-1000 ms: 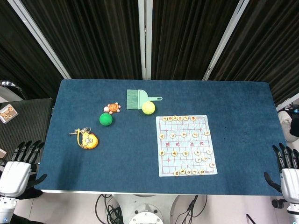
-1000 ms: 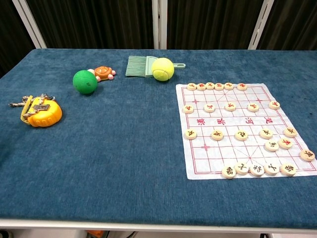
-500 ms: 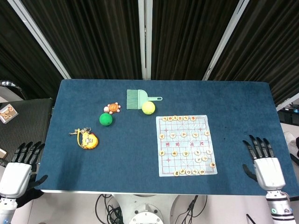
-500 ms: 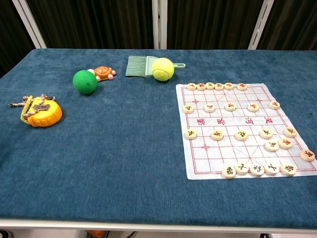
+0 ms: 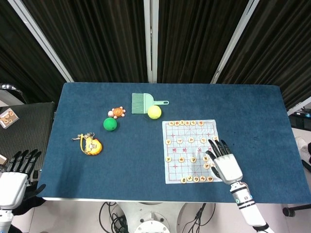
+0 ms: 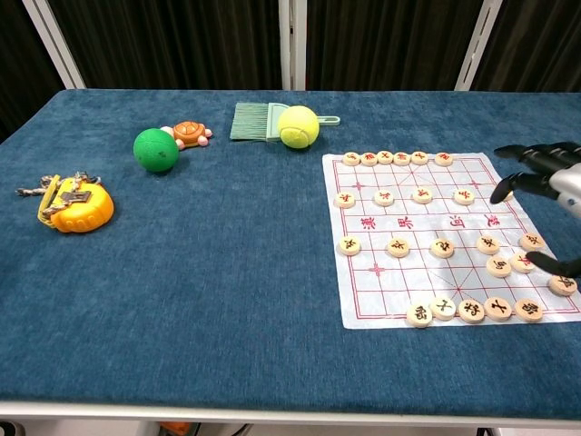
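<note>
Right hand (image 5: pixel 225 162) hovers over the board's (image 5: pixel 192 151) right side, fingers spread, holding nothing; pieces (image 5: pixel 205 158) just under its fingertips. Left hand (image 5: pixel 14 177) off the worktop's (image 5: pixel 146 160) edge, fingers spread, empty.

Lower right of the head view: several chess pieces (image 5: pixel 206 158) are covered by the right hand (image 5: pixel 225 162). That hand is clipped by the chest view's right edge. The left hand (image 5: pixel 14 177) is cut off at lower left. Piece characters are too small to be read.
</note>
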`<action>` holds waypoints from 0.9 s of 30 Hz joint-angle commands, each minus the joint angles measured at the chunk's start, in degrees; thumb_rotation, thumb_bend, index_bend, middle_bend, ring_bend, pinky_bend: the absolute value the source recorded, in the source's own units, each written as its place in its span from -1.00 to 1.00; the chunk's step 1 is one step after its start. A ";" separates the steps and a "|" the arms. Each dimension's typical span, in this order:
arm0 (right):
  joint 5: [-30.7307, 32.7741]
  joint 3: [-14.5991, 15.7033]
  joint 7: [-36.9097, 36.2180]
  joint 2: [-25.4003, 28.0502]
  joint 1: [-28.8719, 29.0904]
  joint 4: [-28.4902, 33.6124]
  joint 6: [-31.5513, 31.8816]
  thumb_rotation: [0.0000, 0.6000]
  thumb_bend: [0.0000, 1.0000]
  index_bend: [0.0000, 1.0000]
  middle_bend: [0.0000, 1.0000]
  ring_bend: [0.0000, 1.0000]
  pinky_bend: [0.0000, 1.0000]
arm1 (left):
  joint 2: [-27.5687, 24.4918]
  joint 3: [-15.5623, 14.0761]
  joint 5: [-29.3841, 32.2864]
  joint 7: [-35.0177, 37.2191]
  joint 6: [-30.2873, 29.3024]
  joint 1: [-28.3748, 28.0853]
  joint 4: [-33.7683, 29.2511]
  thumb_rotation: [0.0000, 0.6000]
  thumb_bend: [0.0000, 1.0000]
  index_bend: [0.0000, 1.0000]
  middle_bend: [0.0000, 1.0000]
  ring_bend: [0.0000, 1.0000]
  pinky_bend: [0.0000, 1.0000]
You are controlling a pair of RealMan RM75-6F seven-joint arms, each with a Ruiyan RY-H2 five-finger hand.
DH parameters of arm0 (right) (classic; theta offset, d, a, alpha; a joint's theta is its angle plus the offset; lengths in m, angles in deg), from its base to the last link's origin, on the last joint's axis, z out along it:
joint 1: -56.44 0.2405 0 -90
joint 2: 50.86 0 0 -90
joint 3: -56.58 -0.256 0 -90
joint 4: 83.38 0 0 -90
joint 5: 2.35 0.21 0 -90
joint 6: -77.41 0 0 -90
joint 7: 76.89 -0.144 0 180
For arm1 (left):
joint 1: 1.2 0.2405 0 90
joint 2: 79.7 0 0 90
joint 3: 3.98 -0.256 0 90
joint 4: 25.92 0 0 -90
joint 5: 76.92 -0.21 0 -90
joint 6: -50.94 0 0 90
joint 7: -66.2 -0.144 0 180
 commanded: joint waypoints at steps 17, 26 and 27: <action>3.06 1.57 2.36 -4.51 2.08 -3.89 -2.28 1.00 -0.54 -0.15 -1.00 -1.00 -1.00 | 0.27 -0.04 0.03 1.29 -0.46 0.39 0.97 1.00 -0.74 -0.86 -0.91 -1.00 -1.00; 4.41 1.87 2.87 -4.72 2.32 -4.25 -2.38 1.00 -0.53 -0.11 -1.00 -1.00 -1.00 | 0.28 0.05 0.21 1.59 -0.55 0.49 1.30 1.00 -0.74 -0.86 -0.91 -1.00 -1.00; 4.55 1.88 2.88 -4.71 2.33 -4.22 -2.35 1.00 -0.53 -0.10 -1.00 -1.00 -1.00 | 0.28 0.05 0.22 1.64 -0.57 0.51 1.34 1.00 -0.74 -0.86 -0.91 -1.00 -1.00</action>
